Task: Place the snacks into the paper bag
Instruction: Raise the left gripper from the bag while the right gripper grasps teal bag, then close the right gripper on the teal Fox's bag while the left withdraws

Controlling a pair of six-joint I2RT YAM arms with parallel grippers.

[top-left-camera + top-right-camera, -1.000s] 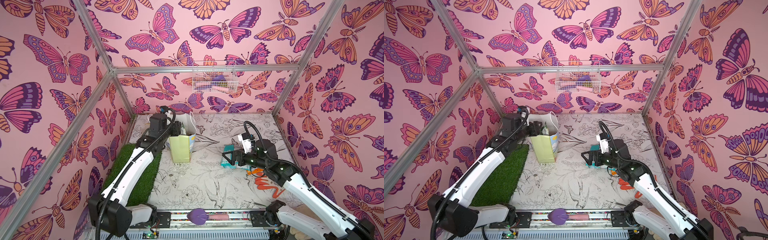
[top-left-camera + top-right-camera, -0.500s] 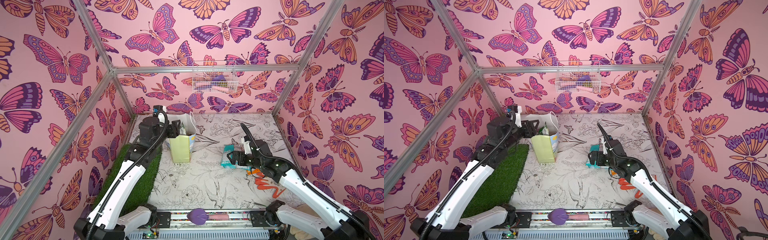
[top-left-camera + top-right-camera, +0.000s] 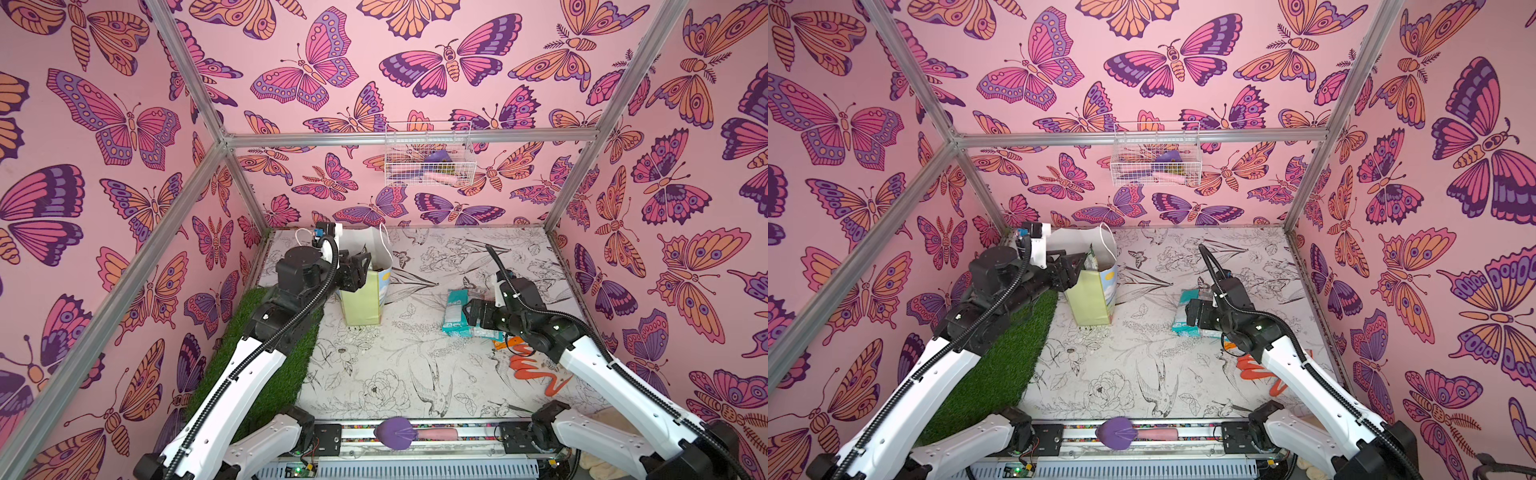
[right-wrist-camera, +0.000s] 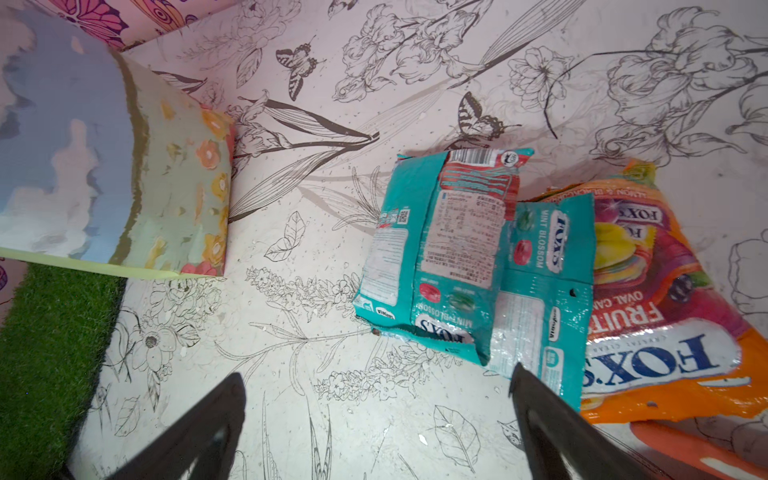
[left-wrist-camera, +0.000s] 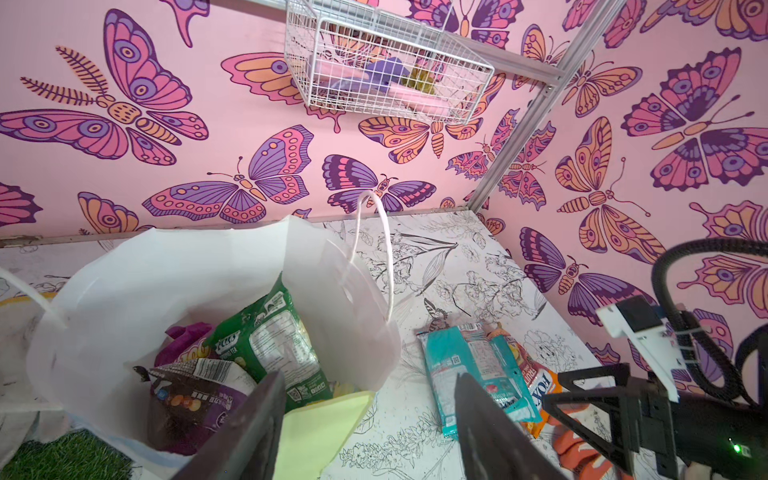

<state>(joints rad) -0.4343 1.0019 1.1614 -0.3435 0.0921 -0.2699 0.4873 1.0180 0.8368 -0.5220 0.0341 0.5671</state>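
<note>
The paper bag (image 3: 361,305) (image 3: 1094,305) stands upright at the back left beside the turf. Inside its white walls (image 5: 166,270) lie a green packet (image 5: 270,336), a dark M&M's packet (image 5: 195,390) and a purple pouch (image 5: 183,336). My left gripper (image 3: 360,267) (image 3: 1073,270) (image 5: 369,376) hangs open and empty at the bag's near rim. Two teal packets (image 3: 455,311) (image 3: 1183,328) (image 4: 436,249) overlap the orange Fox's bag (image 4: 665,332) (image 5: 540,382) on the table at the right. My right gripper (image 3: 469,316) (image 3: 1192,316) (image 4: 376,374) is open just short of them, one finger over the lower teal packet (image 4: 544,299).
An orange glove (image 3: 536,370) (image 4: 685,453) lies under my right forearm. A green turf mat (image 3: 282,374) runs along the left side. A white wire basket (image 3: 428,166) hangs on the back wall. A purple object (image 3: 395,432) sits on the front rail.
My left arm has drawn back to the left and lowered, its gripper staying at the bag's rim. The right arm has sunk lower, with its gripper close to the teal packets.
</note>
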